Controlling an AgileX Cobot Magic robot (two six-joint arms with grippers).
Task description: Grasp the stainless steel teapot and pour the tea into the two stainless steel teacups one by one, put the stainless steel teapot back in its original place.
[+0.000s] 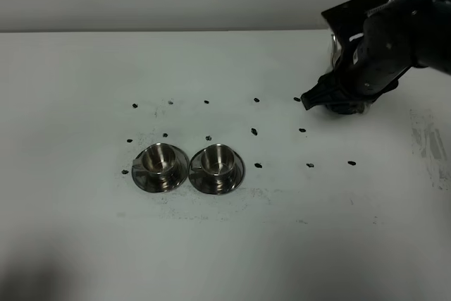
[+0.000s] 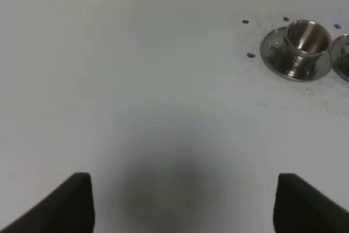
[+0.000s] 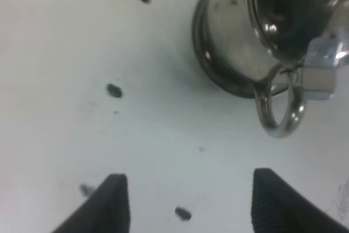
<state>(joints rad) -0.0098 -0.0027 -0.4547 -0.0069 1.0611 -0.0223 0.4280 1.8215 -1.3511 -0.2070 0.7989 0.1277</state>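
Right wrist view. Shows the right fingers (image 3: 185, 205) spread apart and gripping nothing, with only bare bench (image 3: 65, 36) between them. Places the stainless steel teapot (image 3: 240, 42) upright on the bench, ahead of those fingers and off to one side. Puts its loop handle (image 3: 281, 110) facing them, clear of both tips and in line with one tip rather than the gap.

Left wrist view. Shows the left fingers (image 2: 182, 203) released too, with nothing but bench between. Finds one of the teacups (image 2: 306, 36) on its saucer (image 2: 272, 58), well ahead of these fingers and off to the side. Catches only the rim of a second saucer at the frame edge.

Exterior high view. Catches the right fingers (image 1: 315, 98) low over the bench, with the arm (image 1: 394, 40) covering nearly all of the teapot. Sets both teacups side by side, well apart from those fingers. Reveals no dark tea in either. Leaves the left fingers out of sight.

Puts the task, by all this, at its first step: the approach to the grasp, nothing poured. Calls next for shifting the right fingers sideways to centre the loop handle in the gap. Then calls for easing forward to bracket the handle and clenching firmly before any lift.
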